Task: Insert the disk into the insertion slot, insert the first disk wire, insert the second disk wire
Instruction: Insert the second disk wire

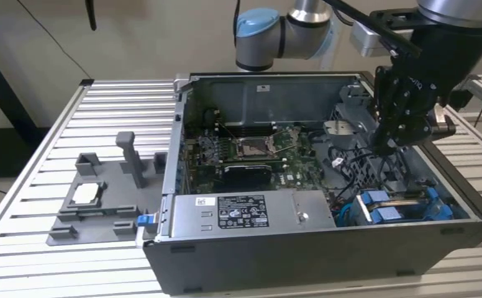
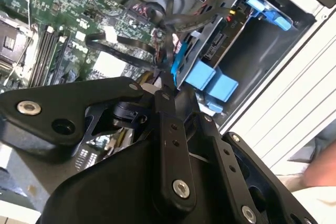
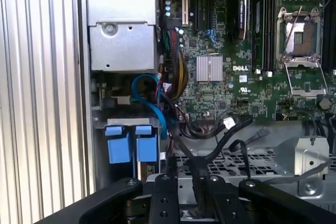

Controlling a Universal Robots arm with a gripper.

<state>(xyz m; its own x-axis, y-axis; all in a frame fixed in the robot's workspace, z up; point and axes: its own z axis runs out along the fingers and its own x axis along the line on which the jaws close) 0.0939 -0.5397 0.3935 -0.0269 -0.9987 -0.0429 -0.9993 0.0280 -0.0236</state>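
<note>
At the open case's [image 1: 307, 248] corner toward the tabletop's [image 1: 25, 205] near edge, exterior view's right: disk [image 2: 220, 43] in its blue carrier looks seated in the insertion slot [image 3: 126, 122], so step one reads done. Jaws part open around a black wire [image 2: 168, 45] just beside the cage. Its connector end is hidden, so can't tell if either wire is plugged; I'd call the first-wire step in progress. Arm [image 1: 440, 37] reaches in over the tabletop's far edge, wrist pointing down into the case, between motherboard [image 3: 220, 93] and drives.
</note>
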